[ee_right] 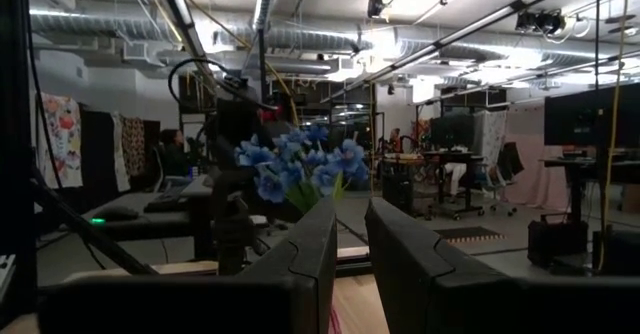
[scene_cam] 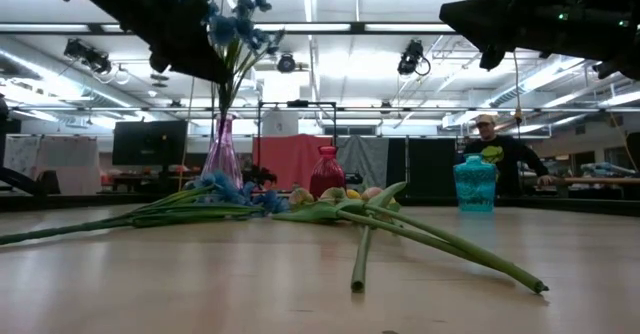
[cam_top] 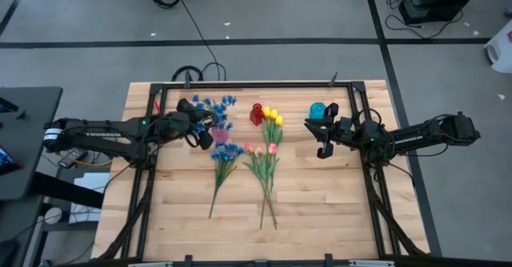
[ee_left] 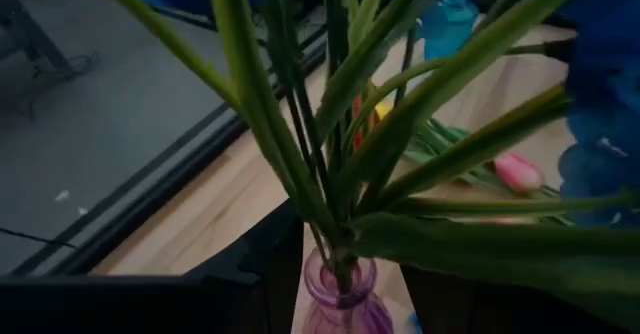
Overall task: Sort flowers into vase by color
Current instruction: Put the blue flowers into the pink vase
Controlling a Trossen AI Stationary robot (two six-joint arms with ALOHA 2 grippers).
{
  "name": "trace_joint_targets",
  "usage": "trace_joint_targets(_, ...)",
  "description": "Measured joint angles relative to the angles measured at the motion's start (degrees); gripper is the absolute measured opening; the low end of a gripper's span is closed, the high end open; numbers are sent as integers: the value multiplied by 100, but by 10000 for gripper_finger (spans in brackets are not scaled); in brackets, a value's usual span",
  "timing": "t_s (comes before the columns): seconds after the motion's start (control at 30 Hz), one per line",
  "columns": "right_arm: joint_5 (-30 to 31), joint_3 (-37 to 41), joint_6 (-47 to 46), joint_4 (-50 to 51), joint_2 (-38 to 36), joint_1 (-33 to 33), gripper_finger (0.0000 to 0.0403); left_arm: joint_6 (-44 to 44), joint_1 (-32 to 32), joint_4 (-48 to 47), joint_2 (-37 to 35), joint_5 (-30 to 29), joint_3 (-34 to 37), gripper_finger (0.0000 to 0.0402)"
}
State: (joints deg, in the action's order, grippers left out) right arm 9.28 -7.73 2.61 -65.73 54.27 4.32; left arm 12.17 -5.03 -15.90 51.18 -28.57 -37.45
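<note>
A bunch of blue flowers (scene_cam: 235, 19) stands upright with its stem ends in a purple glass vase (scene_cam: 222, 154) at the table's far left. My left gripper (cam_top: 200, 133) is at the bunch's stems above the vase mouth (ee_left: 340, 279), part open around them. More blue flowers (cam_top: 226, 151), pink tulips (cam_top: 260, 149) and yellow tulips (cam_top: 274, 117) lie flat on the table. A red vase (cam_top: 257, 113) and a teal vase (cam_top: 318, 109) stand at the back. My right gripper (cam_top: 324, 135) hovers shut and empty beside the teal vase. My left gripper has the blue bunch's green stems (ee_left: 335, 214) between its two parted fingers, a little above the vase mouth and below the blossoms. It comes from the table's left side, slanting down, across the stems. The bunch stands upright, its stem ends inside the purple vase; leaves partly hide the fingers.
The lying flowers' long stems (scene_cam: 440, 242) reach toward the table's near edge. A black frame (cam_top: 264, 84) runs along the table's far edge and sides. A person (scene_cam: 490, 149) stands in the room behind the teal vase.
</note>
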Motion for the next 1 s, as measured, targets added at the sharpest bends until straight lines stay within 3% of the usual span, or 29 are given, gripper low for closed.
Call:
trace_joint_targets(0.13, 0, -1, 0, -7, 0, 0, 74, 164, -95, -171, 2, 258, -7, 169)
trace_joint_targets(0.37, -1, -1, -1, -17, 1, 0, 74, 217, -247, -643, 25, 310, -63, 226)
trace_joint_targets(0.57, -2, -1, 4, -17, 1, 0, 74, 227, -239, -2007, 15, 612, -867, 238)
trace_joint_targets(0.77, -2, 0, 9, -15, -1, 0, 74, 1076, -50, -3483, 11, 1543, -1573, 239)
trace_joint_targets(1.0, -4, -1, 2, -15, 1, 0, 74, 3066, 692, -4529, 15, 2831, -1729, 239)
